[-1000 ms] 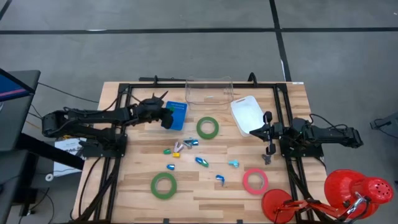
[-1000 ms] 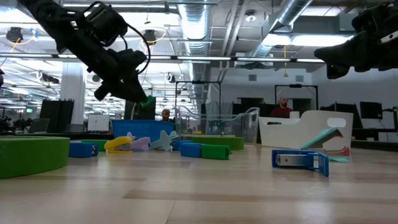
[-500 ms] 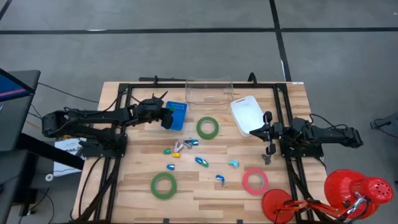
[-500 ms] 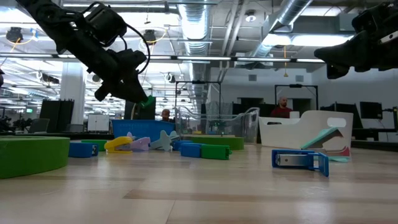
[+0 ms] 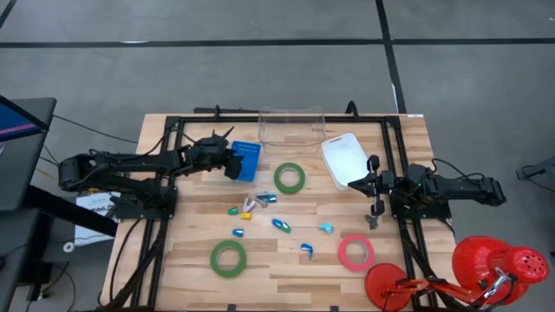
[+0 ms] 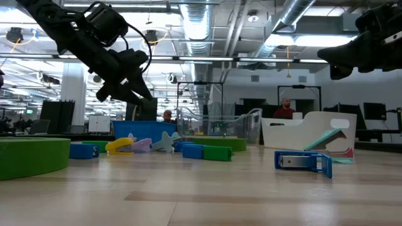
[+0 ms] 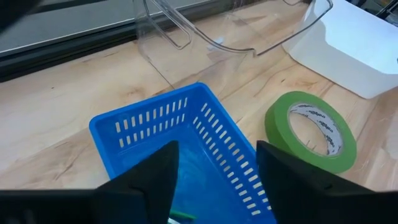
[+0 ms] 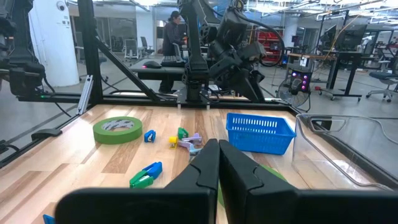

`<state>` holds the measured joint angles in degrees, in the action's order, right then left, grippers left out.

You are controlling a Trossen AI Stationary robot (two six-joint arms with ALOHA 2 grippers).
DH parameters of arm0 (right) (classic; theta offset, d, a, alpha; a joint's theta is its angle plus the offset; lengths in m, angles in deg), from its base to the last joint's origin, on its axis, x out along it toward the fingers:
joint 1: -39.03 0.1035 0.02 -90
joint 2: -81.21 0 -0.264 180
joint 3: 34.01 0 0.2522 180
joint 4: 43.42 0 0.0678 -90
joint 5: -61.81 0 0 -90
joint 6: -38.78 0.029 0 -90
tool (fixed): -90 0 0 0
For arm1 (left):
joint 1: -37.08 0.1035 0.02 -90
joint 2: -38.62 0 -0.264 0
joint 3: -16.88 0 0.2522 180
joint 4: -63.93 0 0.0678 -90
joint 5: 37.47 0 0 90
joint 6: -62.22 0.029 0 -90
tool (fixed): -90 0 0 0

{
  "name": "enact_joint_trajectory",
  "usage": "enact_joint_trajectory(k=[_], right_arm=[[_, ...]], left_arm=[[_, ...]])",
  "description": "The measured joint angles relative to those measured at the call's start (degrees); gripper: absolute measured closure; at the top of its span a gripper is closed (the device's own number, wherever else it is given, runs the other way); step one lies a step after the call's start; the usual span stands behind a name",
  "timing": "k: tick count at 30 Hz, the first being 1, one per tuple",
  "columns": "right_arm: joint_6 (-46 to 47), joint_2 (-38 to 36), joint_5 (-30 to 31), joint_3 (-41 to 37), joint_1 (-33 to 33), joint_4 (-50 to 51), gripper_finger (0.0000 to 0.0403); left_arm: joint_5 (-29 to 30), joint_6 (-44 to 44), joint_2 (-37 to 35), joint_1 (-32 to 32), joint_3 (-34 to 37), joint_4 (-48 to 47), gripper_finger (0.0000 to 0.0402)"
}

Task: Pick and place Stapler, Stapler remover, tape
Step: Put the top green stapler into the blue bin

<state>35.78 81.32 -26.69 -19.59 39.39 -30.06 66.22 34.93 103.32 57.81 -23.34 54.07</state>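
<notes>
Release is the finding at the blue basket point(image 5: 246, 159): the left pincer point(image 7: 214, 186) hangs over it with its fingers now spread apart and empty, where a moment earlier a small green piece sat pinched at its tip, and a sliver of green point(image 7: 181, 216) shows on the basket floor. That item is judged delivered, leaving the small staplers and removers point(image 5: 260, 201) scattered mid-counter point(image 5: 286, 264), with the three tape rolls, green point(image 5: 290, 178), green point(image 5: 228, 258) and pinkish-red point(image 5: 355, 252), untouched. The right pincer point(image 8: 218, 163) waits fully closed and empty near the white bin point(image 5: 346, 156).
</notes>
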Motion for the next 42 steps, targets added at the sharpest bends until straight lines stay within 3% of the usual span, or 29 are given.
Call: enact_joint_trajectory(k=[9,15,18,27,42], right_arm=[[0.02,-0.02,0.00,-0.02,0.00,0.00,0.0402],[0.02,0.00,0.02,0.00,0.00,0.00,0.0402],[0.01,0.00,0.01,0.00,0.00,0.00,0.0402],[0.02,0.00,0.01,0.00,-0.02,0.00,0.0402],[0.02,0.01,0.00,0.01,0.00,0.00,0.0402]], left_arm=[[-0.23,0.00,-0.02,0.00,0.00,0.23,0.0177],[-12.98,-0.01,-2.71,-0.70,-0.15,4.76,0.0178],[-16.60,0.15,-4.86,-1.86,-0.13,5.11,0.0180],[-17.20,7.64,-10.20,-6.41,-0.11,5.22,0.0190],[-17.18,7.98,-10.82,-16.26,-0.07,4.77,0.0192]])
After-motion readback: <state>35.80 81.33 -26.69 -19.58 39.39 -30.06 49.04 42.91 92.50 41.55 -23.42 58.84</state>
